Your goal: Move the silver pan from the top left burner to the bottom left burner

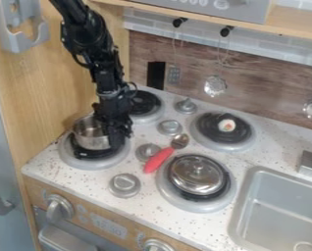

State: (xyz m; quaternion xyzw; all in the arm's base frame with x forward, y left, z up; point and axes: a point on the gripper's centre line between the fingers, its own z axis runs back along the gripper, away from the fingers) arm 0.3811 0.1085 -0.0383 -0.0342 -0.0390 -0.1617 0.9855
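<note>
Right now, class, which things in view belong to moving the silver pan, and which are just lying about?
Job: silver pan, gripper, top left burner, bottom left burner.

Lying about: red-handled spoon, round lid, small white thing.

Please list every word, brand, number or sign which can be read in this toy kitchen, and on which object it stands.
No text can be quoted with certainty.
Front panel, between the knobs: pale, display-like marks, too small to read surely.
Grey panel along the top edge: round, pale marks, partly cut off by the picture's edge, not readable as a word or number.
</note>
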